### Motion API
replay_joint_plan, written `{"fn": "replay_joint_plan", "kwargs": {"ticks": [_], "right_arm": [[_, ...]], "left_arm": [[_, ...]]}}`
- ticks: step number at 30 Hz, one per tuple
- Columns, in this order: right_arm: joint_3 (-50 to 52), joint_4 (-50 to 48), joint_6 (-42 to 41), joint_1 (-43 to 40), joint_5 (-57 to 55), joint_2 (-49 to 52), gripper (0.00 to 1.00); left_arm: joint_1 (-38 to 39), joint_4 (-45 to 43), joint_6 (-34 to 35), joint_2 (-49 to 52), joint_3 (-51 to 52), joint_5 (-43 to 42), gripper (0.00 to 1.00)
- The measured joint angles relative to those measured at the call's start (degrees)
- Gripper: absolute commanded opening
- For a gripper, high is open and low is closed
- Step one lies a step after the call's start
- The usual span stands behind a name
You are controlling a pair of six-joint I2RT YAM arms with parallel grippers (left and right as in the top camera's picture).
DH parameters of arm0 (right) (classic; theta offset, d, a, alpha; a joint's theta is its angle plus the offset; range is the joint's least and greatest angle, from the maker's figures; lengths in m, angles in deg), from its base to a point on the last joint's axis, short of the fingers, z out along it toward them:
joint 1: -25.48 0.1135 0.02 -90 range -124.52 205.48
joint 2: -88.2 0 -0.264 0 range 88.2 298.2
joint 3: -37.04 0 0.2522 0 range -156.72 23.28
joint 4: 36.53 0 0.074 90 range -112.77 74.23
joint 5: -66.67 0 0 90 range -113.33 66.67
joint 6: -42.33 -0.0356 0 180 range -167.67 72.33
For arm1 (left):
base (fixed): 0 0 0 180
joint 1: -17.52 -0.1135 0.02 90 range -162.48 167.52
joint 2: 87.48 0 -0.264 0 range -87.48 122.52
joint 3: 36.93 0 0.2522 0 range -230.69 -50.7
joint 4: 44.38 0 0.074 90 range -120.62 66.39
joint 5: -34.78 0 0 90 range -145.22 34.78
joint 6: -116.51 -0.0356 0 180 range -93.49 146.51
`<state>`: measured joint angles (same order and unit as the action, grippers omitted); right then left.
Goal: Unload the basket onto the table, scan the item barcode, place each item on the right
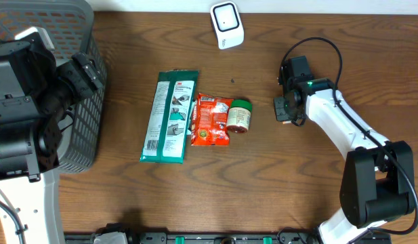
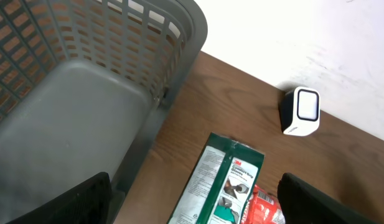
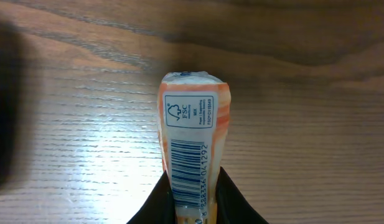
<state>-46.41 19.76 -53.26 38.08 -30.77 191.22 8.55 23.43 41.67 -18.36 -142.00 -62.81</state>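
Observation:
My right gripper (image 3: 193, 208) is shut on a narrow orange-and-white packet (image 3: 192, 124), held above the wood. The packet's white label with the barcode (image 3: 188, 165) faces the wrist camera. Overhead, that gripper (image 1: 288, 108) hangs right of the items lying in the middle, and the packet is barely visible there. The white barcode scanner (image 1: 227, 25) stands at the table's far edge and also shows in the left wrist view (image 2: 302, 112). My left gripper (image 2: 195, 208) is open and empty, high beside the basket.
A grey plastic basket (image 1: 83, 146) sits at the left edge under the left arm. In the middle lie a green 3M pack (image 1: 169, 116), a red packet (image 1: 211, 120) and a small jar with a green lid (image 1: 239, 115).

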Motion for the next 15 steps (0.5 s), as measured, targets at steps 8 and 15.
{"fn": "replay_joint_plan", "kwargs": {"ticks": [8,15], "right_arm": [[0.0,0.0,0.0,0.0,-3.2,0.0,0.07],[0.0,-0.3,0.0,0.0,-8.4,0.0,0.07]], "left_arm": [[0.0,0.0,0.0,0.0,0.0,0.0,0.85],[0.0,0.0,0.0,0.0,0.0,0.0,0.85]]}}
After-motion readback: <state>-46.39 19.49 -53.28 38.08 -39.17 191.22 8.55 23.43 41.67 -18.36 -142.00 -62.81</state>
